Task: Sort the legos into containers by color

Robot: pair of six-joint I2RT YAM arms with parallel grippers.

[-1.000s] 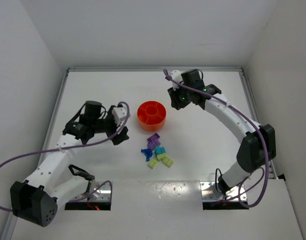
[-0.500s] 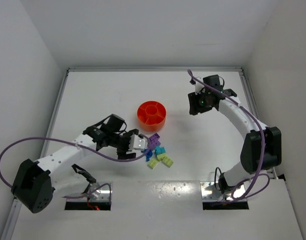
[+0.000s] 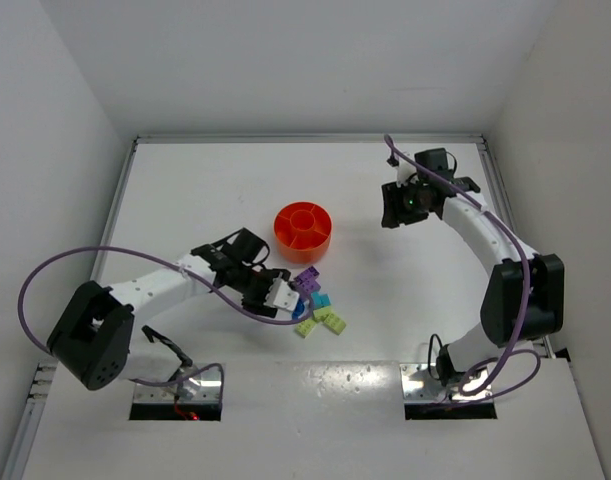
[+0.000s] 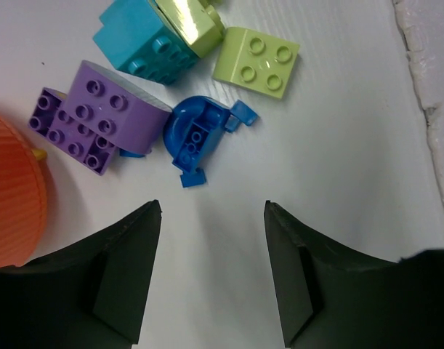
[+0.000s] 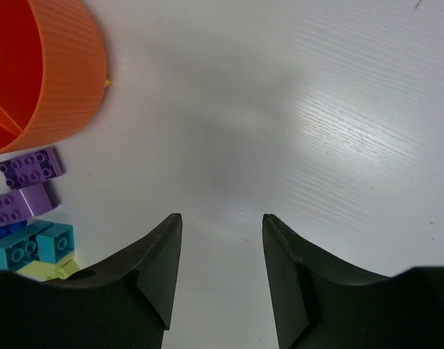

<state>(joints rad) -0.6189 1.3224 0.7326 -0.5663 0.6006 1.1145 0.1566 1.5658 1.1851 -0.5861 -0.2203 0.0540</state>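
Left wrist: 1 blue lego (image 4: 196,134)

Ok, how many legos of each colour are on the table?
purple legos: 2
yellow-green legos: 3
teal lego: 1
blue lego: 1
Total: 7 that I can see; a blue bit under the purple may be another.

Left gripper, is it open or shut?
Open. In the left wrist view the left gripper has a wide empty gap, holding nothing, with the blue lego lying just ahead.
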